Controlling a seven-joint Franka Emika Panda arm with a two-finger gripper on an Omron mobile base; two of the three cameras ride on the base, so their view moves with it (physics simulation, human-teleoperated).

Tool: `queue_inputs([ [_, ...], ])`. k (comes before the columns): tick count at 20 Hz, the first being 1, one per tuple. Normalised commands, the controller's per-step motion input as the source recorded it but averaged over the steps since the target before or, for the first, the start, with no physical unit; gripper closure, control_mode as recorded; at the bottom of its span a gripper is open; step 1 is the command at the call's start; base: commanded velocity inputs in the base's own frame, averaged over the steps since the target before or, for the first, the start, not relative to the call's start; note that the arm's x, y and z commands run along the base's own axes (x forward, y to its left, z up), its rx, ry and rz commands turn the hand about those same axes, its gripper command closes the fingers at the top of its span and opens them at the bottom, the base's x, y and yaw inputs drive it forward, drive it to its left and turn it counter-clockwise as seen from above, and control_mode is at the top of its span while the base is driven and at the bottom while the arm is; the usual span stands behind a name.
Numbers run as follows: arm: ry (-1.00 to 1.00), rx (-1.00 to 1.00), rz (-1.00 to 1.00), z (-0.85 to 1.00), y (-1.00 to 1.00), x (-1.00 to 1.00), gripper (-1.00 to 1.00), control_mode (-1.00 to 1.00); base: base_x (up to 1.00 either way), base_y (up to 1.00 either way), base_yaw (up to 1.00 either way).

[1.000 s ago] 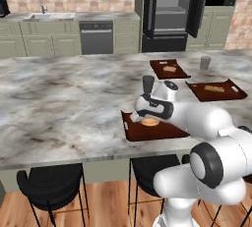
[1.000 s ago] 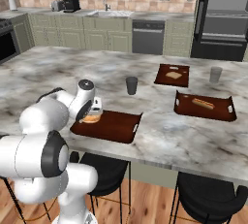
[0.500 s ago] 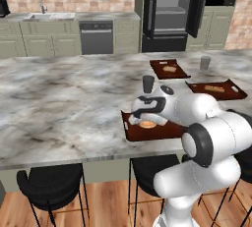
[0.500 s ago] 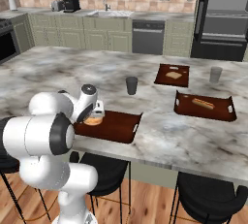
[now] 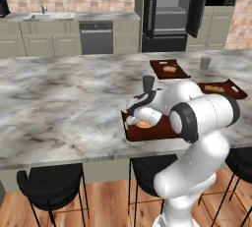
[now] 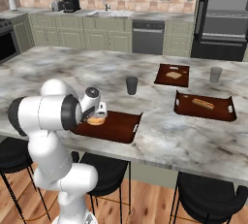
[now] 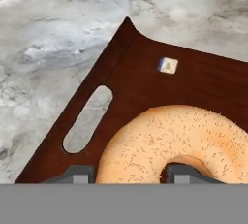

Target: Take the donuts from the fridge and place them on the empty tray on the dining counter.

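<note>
small sticker [image 7: 167,65] on the tray [image 7: 203,87], markings too blurred to read

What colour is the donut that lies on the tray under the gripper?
Orange-tan with fine speckles; the donut shows best in the hand view, on the dark reddish-brown tray.
</note>
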Motion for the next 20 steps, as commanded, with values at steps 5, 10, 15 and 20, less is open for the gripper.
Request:
queue_inputs([
  [5,-0.04,0.00,0.00,-0.33,0.00,0.38,1.00,-1.00,0.00,0.00,0.00],
  [10,-0.03,0.00,0.00,-0.40,0.00,0.28,1.00,-1.00,0.00,0.00,0.00],
  [15,0.00,0.00,0.00,-0.20,-0.01,0.03,-1.00,-1.00,0.00,0.00,0.00],
  [20,0.03,0.00,0.00,0.02,-0.01,0.00,-1.00,-1.00,0.00,0.00,0.00],
])
